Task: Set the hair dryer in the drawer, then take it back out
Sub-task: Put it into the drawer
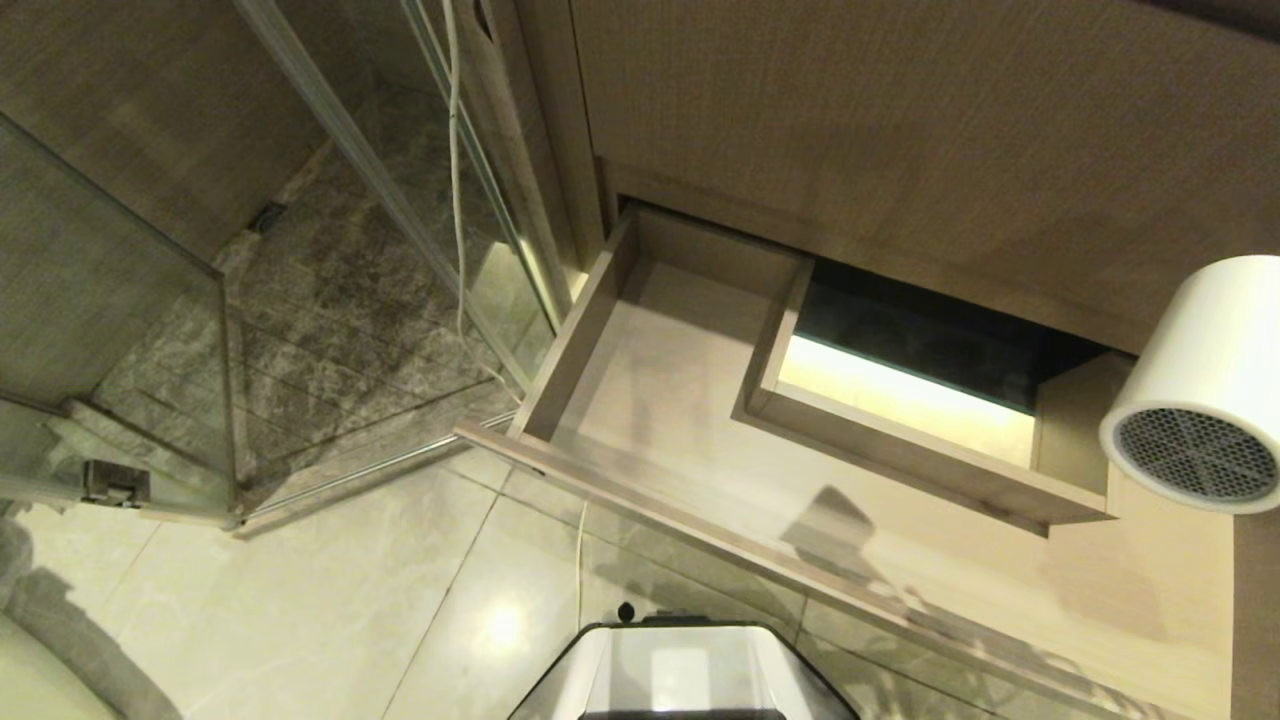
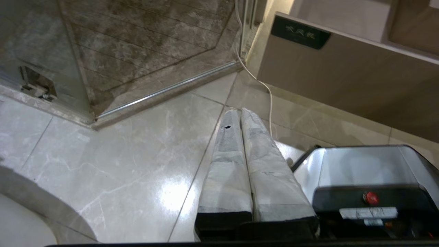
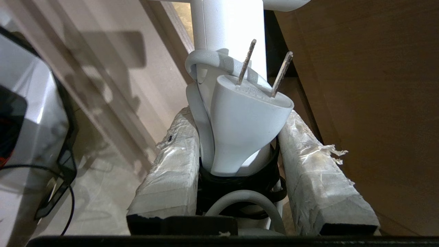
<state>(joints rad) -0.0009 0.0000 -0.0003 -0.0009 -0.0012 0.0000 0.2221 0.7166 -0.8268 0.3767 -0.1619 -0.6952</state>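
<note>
Gripping the hair dryer point(image 1: 1200, 385) in our right gripper point(image 3: 240, 144) at 3 o'clock over the open drawer point(image 1: 650, 390), left gripper point(image 2: 240, 120) closed above the floor tiles point(image 2: 120, 154).

The drawer point(image 1: 640, 400) stands pulled out across the middle of the head view, its left part bare and open from above. A boxed cut-out point(image 1: 900, 440) rises in its middle and blocks the centre. The wood panel point(image 1: 900, 150) overhangs the back, upper right of the frame. The hair dryer point(image 1: 1200, 390), clamped in the right hand point(image 3: 240, 151), fills the right edge above the drawer's right end. A glass door point(image 1: 130, 330) closes off the left. The robot base point(image 1: 680, 670) sits at bottom centre.
</note>
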